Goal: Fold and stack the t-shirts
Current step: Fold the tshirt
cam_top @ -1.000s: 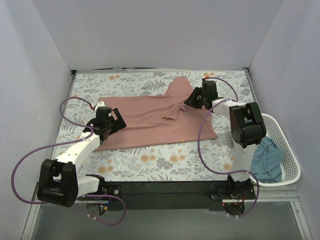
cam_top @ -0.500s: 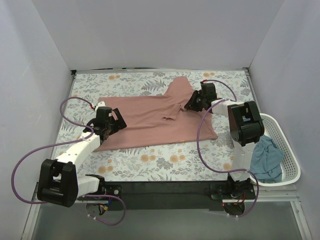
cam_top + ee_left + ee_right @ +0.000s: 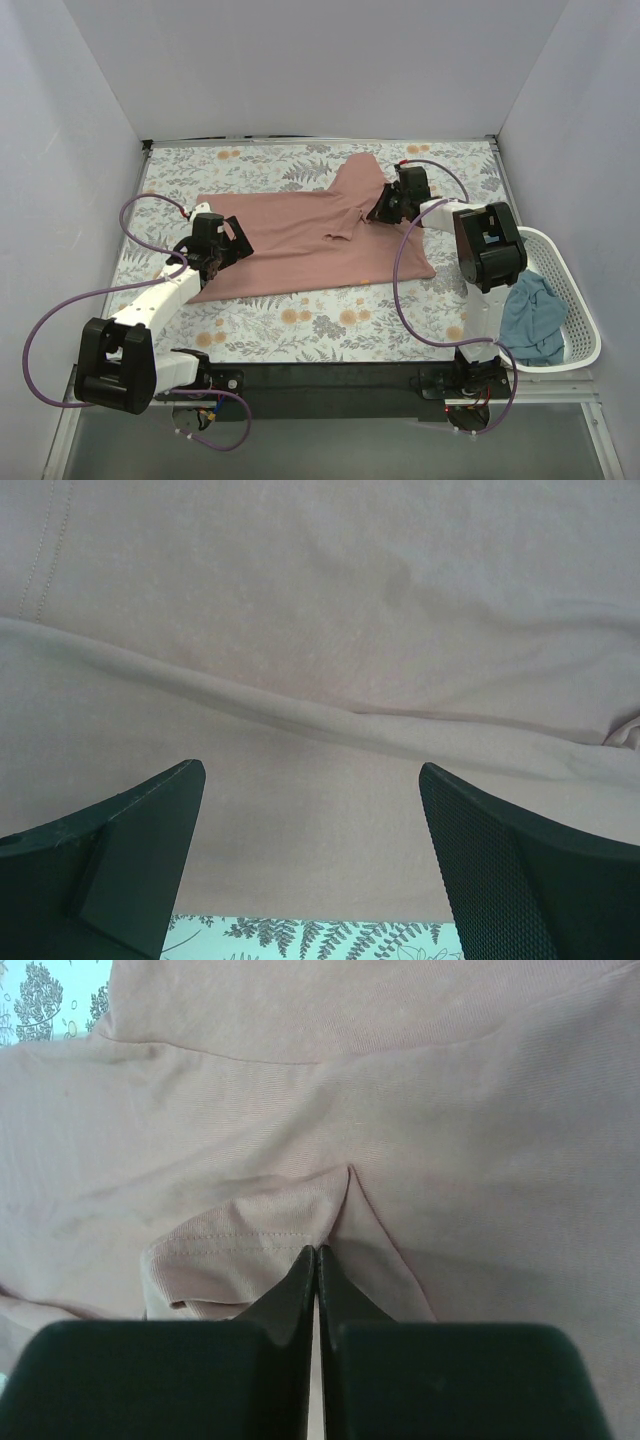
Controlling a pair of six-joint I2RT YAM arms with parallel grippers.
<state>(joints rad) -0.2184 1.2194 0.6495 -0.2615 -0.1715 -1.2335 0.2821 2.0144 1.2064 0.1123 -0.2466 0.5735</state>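
Landmark: floral cloth (image 3: 300,325), spread flat under both arms

Pink t-shirt (image 3: 300,235): lies opened out across the middle of the floral cloth; its long side runs left to right; one part juts toward the cloth's far edge; a small bunched fold sits near the shirt's middle; cloth pattern shows on all sides of it

Teal t-shirt (image 3: 533,318): crumpled in the white basket (image 3: 572,283), which stands just off the floral cloth's right edge, beside the right arm's base; well apart from the pink one

Left gripper (image 3: 310,772): over the left part of the floral cloth, at the pink t-shirt's left end; pointed across the shirt

Left fingers (image 3: 130,850): spread wide; nothing between them; the wrist view shows pink fabric with one long soft crease below them and a strip of floral cloth at the near edge

Right gripper (image 3: 316,1252): toward the far right of the floral cloth, low on the pink t-shirt's upper right part

Right fingers (image 3: 290,1295): pressed together with no gap; a pucker of pink fabric runs up to meet their tips, so they pinch the pink t-shirt; a stitched hem curls just left of the tips

Stack: not yet made; pink t-shirt unfolded, teal t-shirt in the basket
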